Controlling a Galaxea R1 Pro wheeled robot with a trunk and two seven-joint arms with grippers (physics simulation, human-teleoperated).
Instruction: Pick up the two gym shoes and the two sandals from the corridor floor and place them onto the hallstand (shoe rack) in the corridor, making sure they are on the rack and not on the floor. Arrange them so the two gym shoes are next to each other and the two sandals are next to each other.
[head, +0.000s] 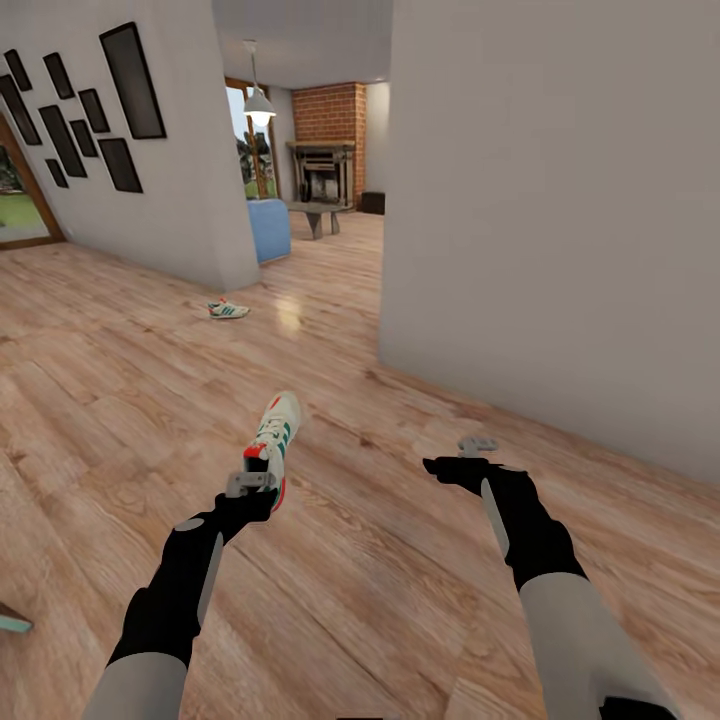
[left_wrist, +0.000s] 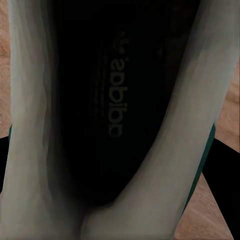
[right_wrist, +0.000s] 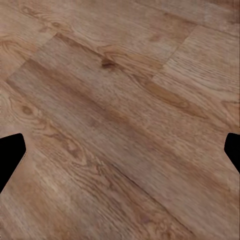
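Note:
One gym shoe (head: 276, 432), white with green stripes and a red-orange heel, hangs above the corridor floor (head: 380, 560), and my left gripper (head: 254, 484) is shut on its heel end. The left wrist view looks straight into this gym shoe (left_wrist: 115, 100), onto its dark insole and pale lining. The second gym shoe (head: 228, 310) lies on the floor farther off, near the corner of the left wall. My right gripper (head: 472, 447) is open and holds nothing; plank floor (right_wrist: 120, 125) shows between its fingertips. The sandals and the hallstand are out of view.
A large white wall (head: 560, 200) rises close on the right. A wall with black picture frames (head: 90, 110) stands on the left. Between them a passage leads to a room with a brick fireplace (head: 325, 170) and a blue seat (head: 268, 228). A teal edge (head: 12, 622) shows at the far left.

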